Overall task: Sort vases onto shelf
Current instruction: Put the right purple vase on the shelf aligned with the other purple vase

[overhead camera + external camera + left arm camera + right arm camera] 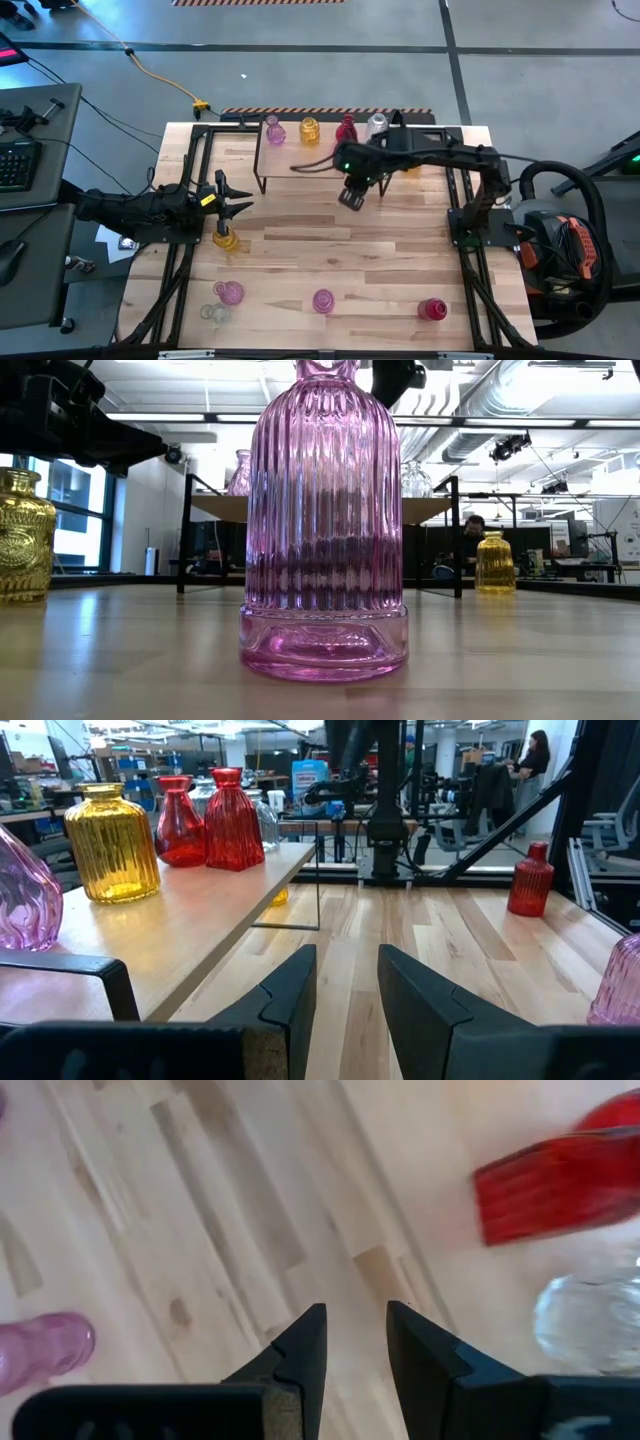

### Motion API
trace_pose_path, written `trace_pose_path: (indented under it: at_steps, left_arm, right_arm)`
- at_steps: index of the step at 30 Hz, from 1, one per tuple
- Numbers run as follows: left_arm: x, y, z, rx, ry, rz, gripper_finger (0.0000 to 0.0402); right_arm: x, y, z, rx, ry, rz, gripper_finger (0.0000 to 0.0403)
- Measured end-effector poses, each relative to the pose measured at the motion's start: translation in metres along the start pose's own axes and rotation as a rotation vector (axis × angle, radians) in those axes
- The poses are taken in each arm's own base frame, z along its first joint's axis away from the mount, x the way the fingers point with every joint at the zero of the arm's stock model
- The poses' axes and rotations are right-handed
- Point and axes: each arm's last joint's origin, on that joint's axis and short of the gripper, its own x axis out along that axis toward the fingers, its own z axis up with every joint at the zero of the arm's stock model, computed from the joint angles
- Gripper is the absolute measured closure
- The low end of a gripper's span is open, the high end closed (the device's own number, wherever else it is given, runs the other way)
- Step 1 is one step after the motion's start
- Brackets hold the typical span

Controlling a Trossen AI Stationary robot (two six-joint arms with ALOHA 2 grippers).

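Observation:
The shelf (300, 155) stands at the table's far side and carries a pink vase (274, 130), a yellow vase (309, 130), two red vases (346, 130) and clear vases (377, 125). Its board (200, 910) also shows in the left wrist view. On the tabletop stand a yellow vase (226, 238), a pink vase (231, 292), a clear vase (212, 312), another pink vase (323, 300) and a red vase (432, 309). My left gripper (236, 196) is open, just beyond the yellow table vase. My right gripper (352, 195) is open and empty in front of the shelf, above bare wood (355, 1330).
Another yellow vase (410, 165) stands partly under my right arm near the shelf's right end. Black frame rails (185, 250) run along both table sides. Bare wood lies between the shelf and the near row of vases. A ribbed pink vase (325, 530) fills the low view.

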Motion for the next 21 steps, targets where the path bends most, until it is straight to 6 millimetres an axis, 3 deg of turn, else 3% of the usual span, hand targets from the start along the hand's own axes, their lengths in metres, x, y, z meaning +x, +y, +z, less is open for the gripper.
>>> trace_pose_path:
  at_steps: [14, 21]
  left_arm:
    - [0.000, 0.000, 0.000, 0.000, 0.000, 0.000, 0.0302]
    - [0.000, 0.000, 0.000, 0.001, 0.005, 0.000, 0.0302]
  right_arm:
    - [0.024, 0.062, -0.010, -0.095, 0.015, 0.056, 0.0315]
    - [0.045, 0.088, -0.016, -0.120, 0.057, 0.054, 0.0315]
